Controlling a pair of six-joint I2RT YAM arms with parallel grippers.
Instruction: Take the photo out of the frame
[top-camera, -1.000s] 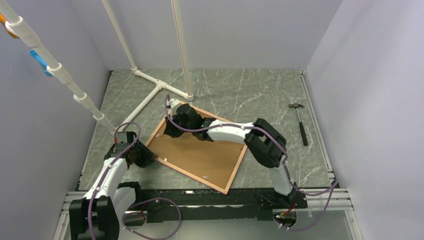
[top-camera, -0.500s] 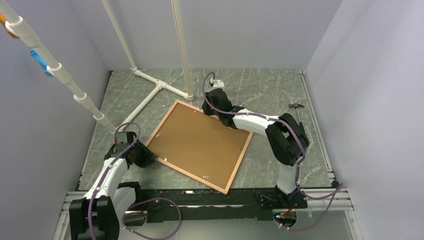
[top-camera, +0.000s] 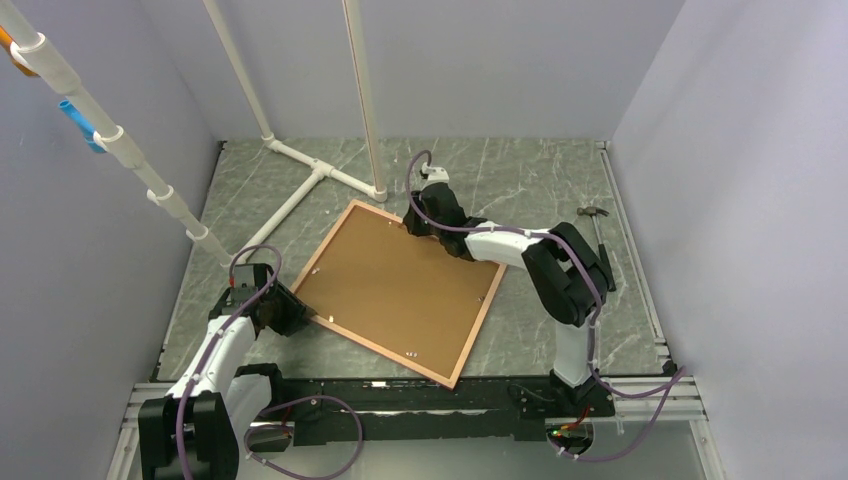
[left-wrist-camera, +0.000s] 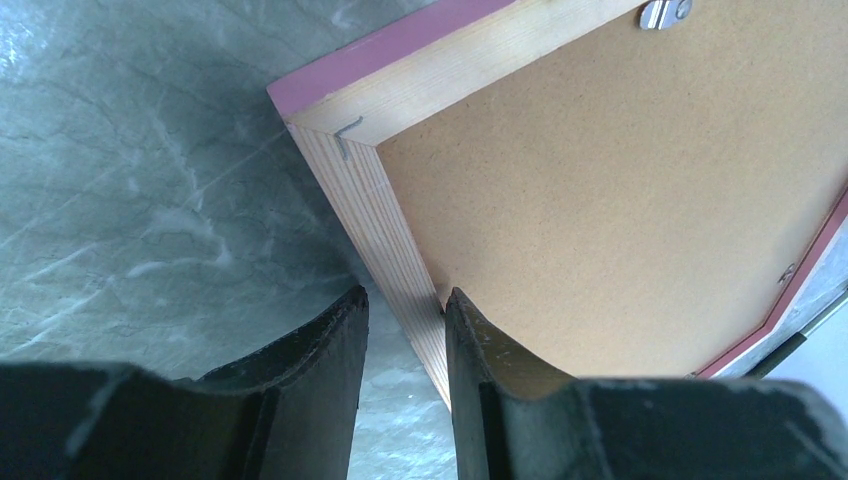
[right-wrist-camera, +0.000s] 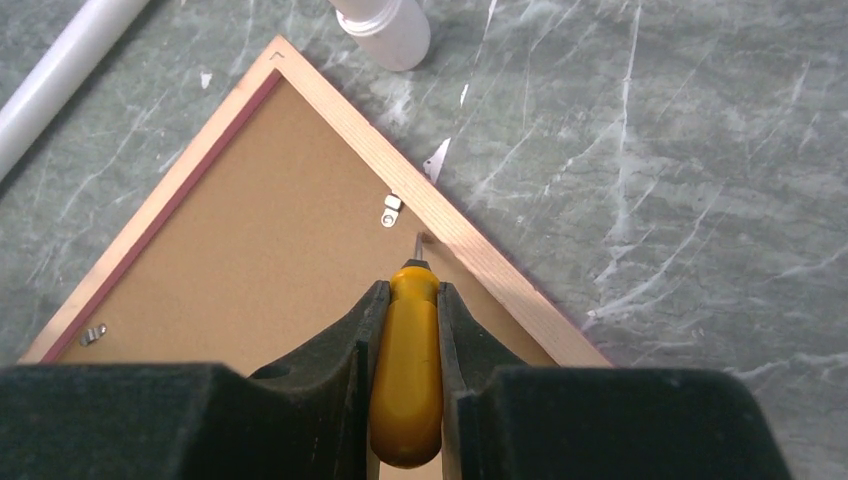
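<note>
Jaws on the face-down frame (right-wrist-camera: 480, 262)
Right gripper (right-wrist-camera: 405, 292) jaws clench a yellow screwdriver (right-wrist-camera: 405, 372), tip at the frame's far rail. Left gripper (left-wrist-camera: 405, 302) jaws straddle its left-corner rail. The photo (top-camera: 400, 290) sits inside, backing up. Right arm reaches far.

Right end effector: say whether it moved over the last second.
Yes. The right end effector swung rightward, from left of the pipe stand's foot to its right.
</note>
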